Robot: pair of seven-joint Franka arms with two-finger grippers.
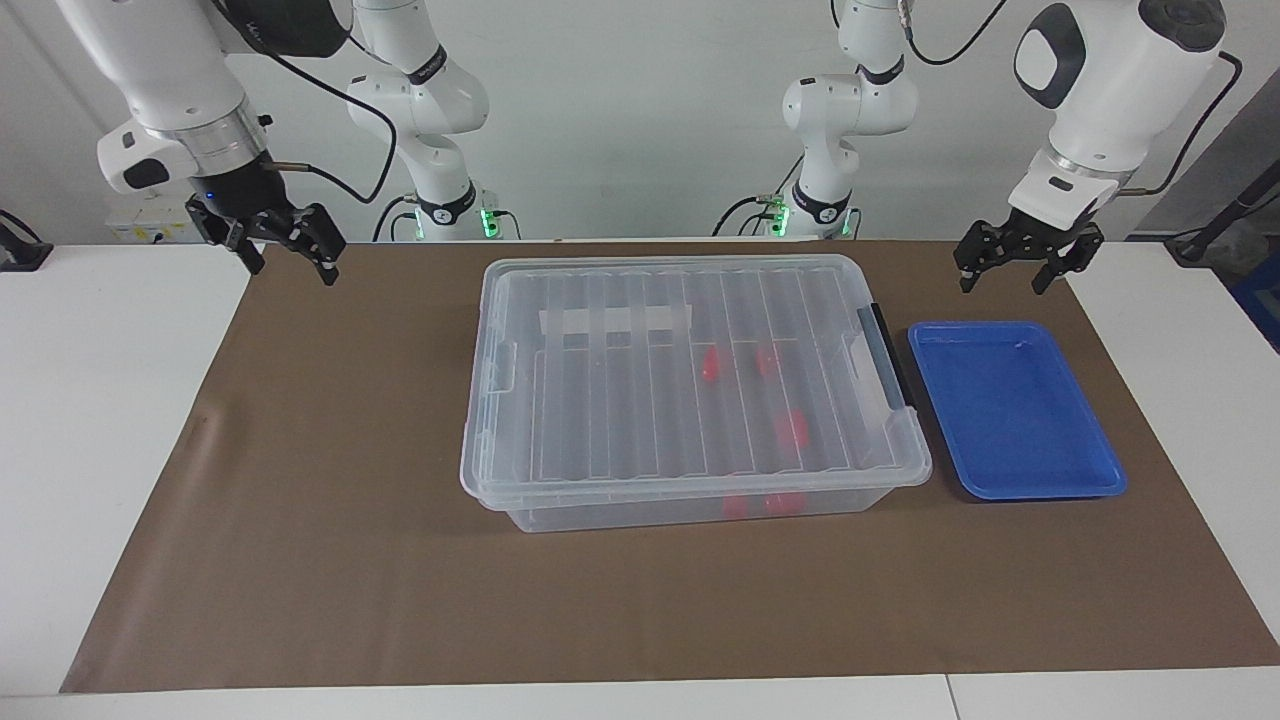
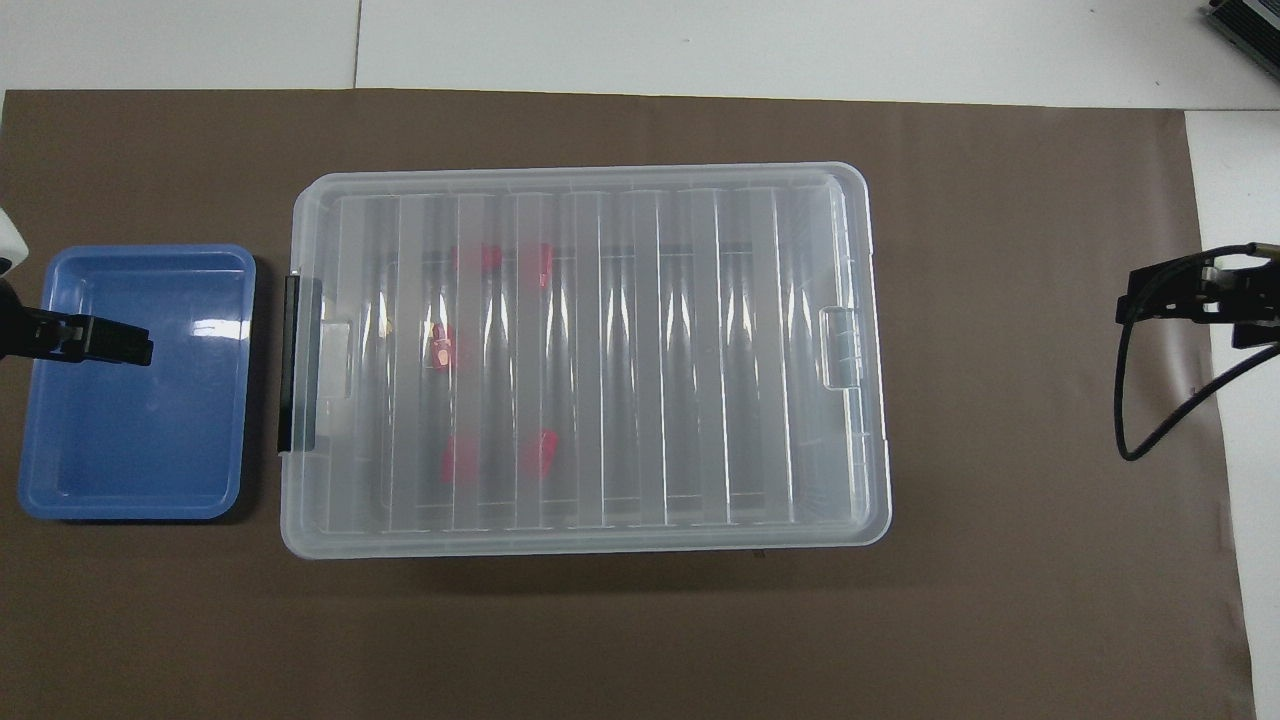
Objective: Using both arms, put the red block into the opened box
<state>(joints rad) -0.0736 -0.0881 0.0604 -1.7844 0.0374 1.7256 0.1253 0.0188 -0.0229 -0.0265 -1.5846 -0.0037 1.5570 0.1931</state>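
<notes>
At the right arm's end of the table, the right gripper (image 1: 291,252) hangs in the air over the edge of the brown mat (image 1: 330,520), its two fingers spread apart with nothing between them. It stands well apart from the box.

In the middle of the mat sits the box (image 1: 690,390), a large clear bin with its ribbed lid (image 1: 640,370) lying flat on top, closed over the rim. The long axis of the box runs along the table from one arm's end to the other. The black latch handle (image 1: 886,355) is on the short end that points toward the left arm's end of the table.

Several red blocks (image 1: 792,430) show through the clear lid, all inside the box, in the half toward the latch handle. Five can be counted from overhead: two farther from the robots, one in between and two nearer to them. Their outlines are blurred by the ribs, so which way each one points cannot be told.

Just beside the latch end of the box lies a shallow blue tray (image 1: 1090,470), not touching it.

The left gripper (image 1: 1009,272) hovers over the tray, its fingers also spread and holding nothing.
</notes>
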